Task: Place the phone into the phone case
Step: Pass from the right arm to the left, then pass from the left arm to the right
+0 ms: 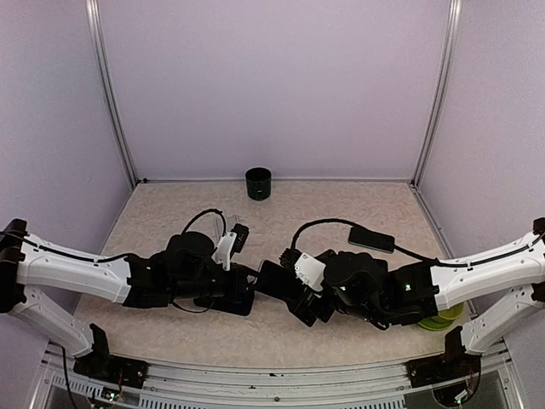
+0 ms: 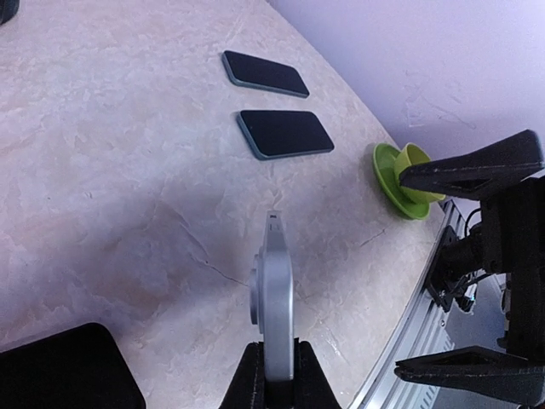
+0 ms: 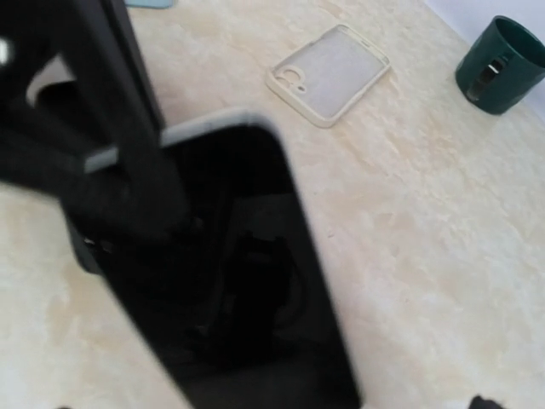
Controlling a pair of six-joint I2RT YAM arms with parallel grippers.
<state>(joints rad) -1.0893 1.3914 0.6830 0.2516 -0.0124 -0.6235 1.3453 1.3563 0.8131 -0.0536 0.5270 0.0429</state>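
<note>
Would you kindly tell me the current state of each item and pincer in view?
Phone: gripped, not yet inserted.
Left pincer: shut on the phone.
Right pincer: open, holding nothing.
Phone case: empty, lying flat.
Dark green cup: upright.
Spare phones: lying flat, dark face up.

- Both arms look the same build to me: left arm [image 1: 77,274] and right arm [image 1: 490,266] have white link shells w/ blk joints.
- Wrist ends are bulky and blk, each w/ a small white block [image 1: 310,271].
- Blk cables loop off the wrists: left cable [image 1: 204,211] thin, right cable [image 1: 328,221] thicker.
- Green LED [image 1: 342,290] lit on R wrist.
- right gripper [image 2: 398,273]: fingers [image 2: 477,162] long, blk, tapered, matte.
- Bases [image 1: 102,362] are blk.
</note>
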